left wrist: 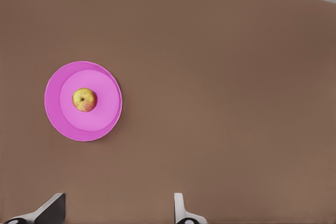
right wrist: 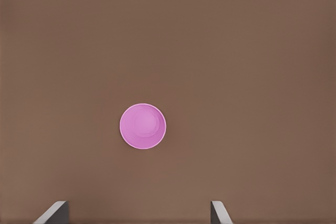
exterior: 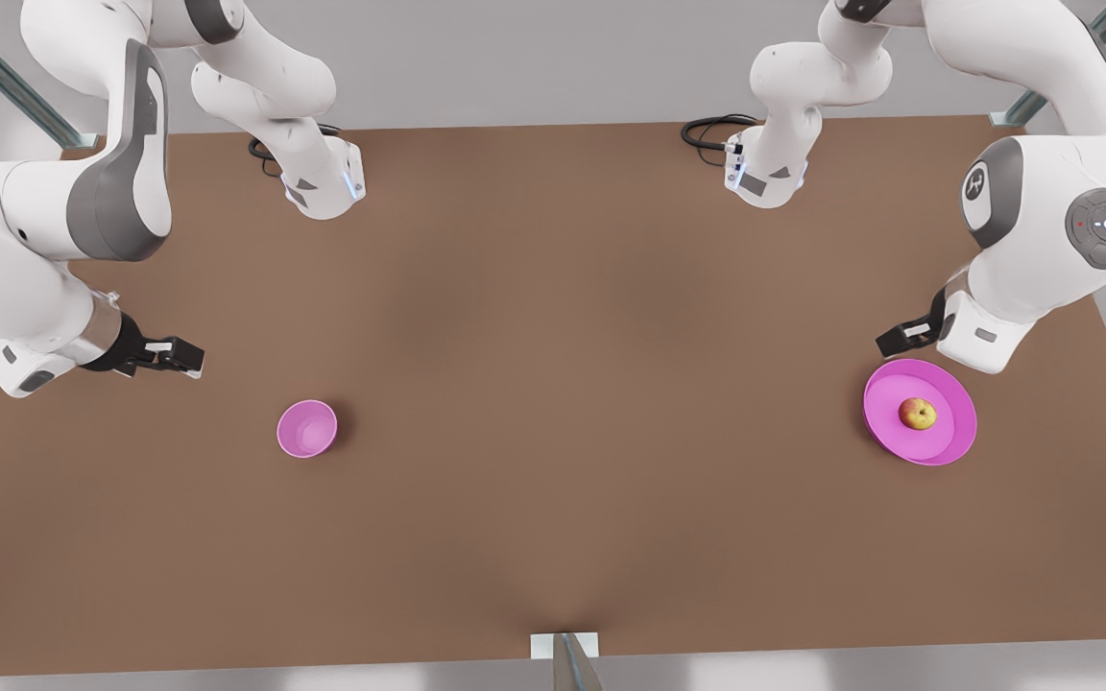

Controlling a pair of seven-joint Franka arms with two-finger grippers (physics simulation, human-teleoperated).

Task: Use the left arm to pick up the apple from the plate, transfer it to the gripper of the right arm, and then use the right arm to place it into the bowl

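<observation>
The yellow, red-blushed apple (exterior: 917, 414) (left wrist: 84, 99) lies in the middle of the magenta plate (exterior: 947, 443) (left wrist: 56, 114) at the front view's right. My left gripper (exterior: 901, 338) (left wrist: 118, 211) hovers just behind the plate, above the table, open and holding nothing. The small pink bowl (exterior: 306, 428) (right wrist: 142, 126) stands at the front view's left with nothing in it. Behind and to the left of the bowl hangs my right gripper (exterior: 174, 357) (right wrist: 137, 212), on the arm with the silver cuff. It is open too, with nothing between its fingers.
The brown table (exterior: 553, 384) spreads wide between bowl and plate. Both arm bases (exterior: 323, 182) (exterior: 766, 173) with black cables stand at its far edge. A metal bracket (exterior: 565, 648) sits at the middle of the near edge.
</observation>
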